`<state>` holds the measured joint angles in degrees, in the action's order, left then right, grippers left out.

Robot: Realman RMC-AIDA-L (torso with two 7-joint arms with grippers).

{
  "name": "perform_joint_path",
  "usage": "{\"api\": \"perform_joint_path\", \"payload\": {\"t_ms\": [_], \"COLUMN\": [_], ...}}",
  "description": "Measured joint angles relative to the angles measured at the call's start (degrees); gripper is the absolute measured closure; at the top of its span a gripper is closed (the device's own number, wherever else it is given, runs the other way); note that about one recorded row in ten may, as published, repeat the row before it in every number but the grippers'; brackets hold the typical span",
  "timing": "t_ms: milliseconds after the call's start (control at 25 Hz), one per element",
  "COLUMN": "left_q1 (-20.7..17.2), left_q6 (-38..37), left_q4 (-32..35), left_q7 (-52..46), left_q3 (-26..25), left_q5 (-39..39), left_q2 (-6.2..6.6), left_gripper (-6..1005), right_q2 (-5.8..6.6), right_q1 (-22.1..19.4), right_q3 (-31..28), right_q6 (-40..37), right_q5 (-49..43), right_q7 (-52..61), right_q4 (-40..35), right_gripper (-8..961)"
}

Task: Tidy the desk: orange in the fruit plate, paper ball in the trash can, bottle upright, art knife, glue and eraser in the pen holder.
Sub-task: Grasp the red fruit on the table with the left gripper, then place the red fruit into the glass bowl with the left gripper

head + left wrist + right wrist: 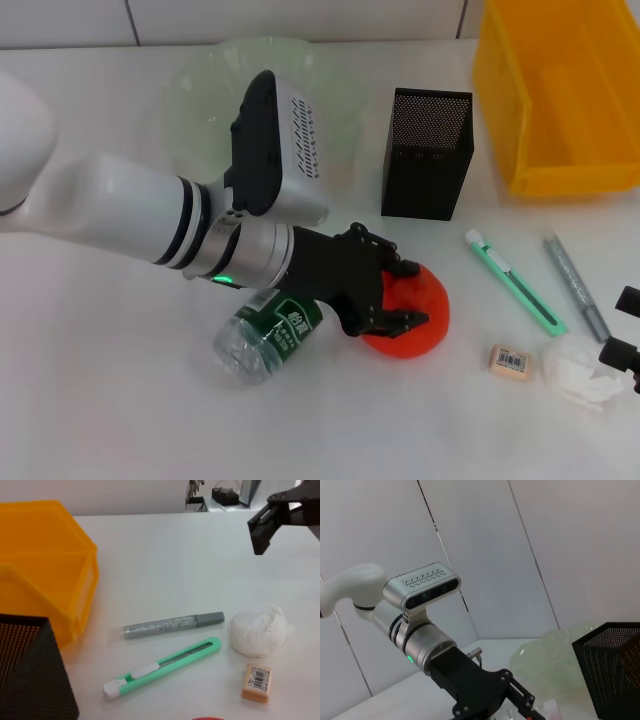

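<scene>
My left gripper (pixel 400 295) hangs low over the orange (pixel 425 315), its black fingers open and straddling the fruit's left side. The bottle (pixel 265 335) lies on its side on the desk (pixel 120 400), just under that arm's wrist. To the right lie the mint-green art knife (pixel 513 282), the grey glue (pixel 575 285), the beige eraser (pixel 509 361) and the white paper ball (pixel 580 370). My right gripper (pixel 625 328) sits open at the right edge, beside the paper ball. In the left wrist view the art knife (pixel 165 666), glue (pixel 172 625), eraser (pixel 256 682) and paper ball (pixel 259 630) show.
The pale-green fruit plate (pixel 200 90) stands at the back, partly behind my left arm. The black mesh pen holder (pixel 425 150) is right of it, and the yellow trash can (pixel 560 100) fills the back right corner.
</scene>
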<state>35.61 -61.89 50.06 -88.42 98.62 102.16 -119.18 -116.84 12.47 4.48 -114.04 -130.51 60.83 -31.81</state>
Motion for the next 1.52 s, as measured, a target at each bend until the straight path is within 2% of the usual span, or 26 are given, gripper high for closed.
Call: {"api": "perform_joint_path", "payload": {"t_ms": [200,440,560,760,800,880,920,960,1040,1120,1200,1320,1400,1520], "left_q1": [-1.26,-3.35,-4.64,-6.88,-8.92,-10.39,-10.39,-10.76,-10.36,-8.16,-6.01,1.93,3.07,4.05], "left_q6": [1.02,1.68,2.12,1.30,-1.28,-4.92,-4.92,-8.42,-8.96,-8.76,-8.07,-2.80,-0.51,5.67], "left_q4": [1.68,2.39,3.61,6.83,10.06,12.86,12.86,13.87,13.51,10.65,7.89,-3.66,-5.94,-8.25], "left_q7": [0.91,4.27,4.36,4.37,4.39,4.39,4.39,4.00,3.64,3.49,3.68,4.91,4.99,5.47], "left_q3": [1.33,1.03,0.65,-0.70,-4.27,-9.66,-9.66,-18.09,-22.02,-29.33,-32.99,-40.05,-40.69,-40.60], "left_q5": [-0.93,-4.41,-4.50,-6.23,-8.90,-11.17,-11.17,-12.76,-13.14,-13.38,-13.10,-9.84,-8.78,-6.11], "left_q2": [0.00,0.04,0.09,0.35,0.48,0.50,0.50,0.56,0.64,0.84,1.10,1.99,1.94,1.02], "left_gripper": [444,572,776,818,825,839,846,853,863,872,882,896,906,885], "right_q2": [0.01,-0.06,-0.06,-0.06,-0.06,-0.05,-0.06,-0.06,-0.25,-0.55,-0.82,-1.22,-1.53,-1.96], "right_q1": [0.15,0.22,0.21,0.18,0.19,0.21,0.23,0.24,0.30,0.44,0.75,1.60,2.19,2.56], "right_q3": [0.00,0.00,0.00,0.00,0.01,0.00,0.00,0.00,0.00,0.00,0.07,0.37,0.49,0.52], "right_q6": [0.09,0.23,0.24,0.23,0.23,0.23,0.23,0.23,0.23,0.26,0.31,0.43,0.46,0.48], "right_q5": [0.08,0.08,0.09,0.08,0.08,0.09,0.08,0.08,0.08,0.08,0.08,0.06,-0.03,-0.12], "right_q7": [0.00,-0.01,-0.02,-0.04,-0.05,-0.06,-0.06,-0.07,-0.16,-0.59,-0.86,-0.91,-0.92,-0.93], "right_q4": [0.00,-0.01,-0.01,0.02,0.05,0.08,0.10,0.12,0.15,0.18,0.25,0.49,0.61,0.63], "right_gripper": [218,220,221,222,222,223,223,223,224,225,225,226,226,227]}}
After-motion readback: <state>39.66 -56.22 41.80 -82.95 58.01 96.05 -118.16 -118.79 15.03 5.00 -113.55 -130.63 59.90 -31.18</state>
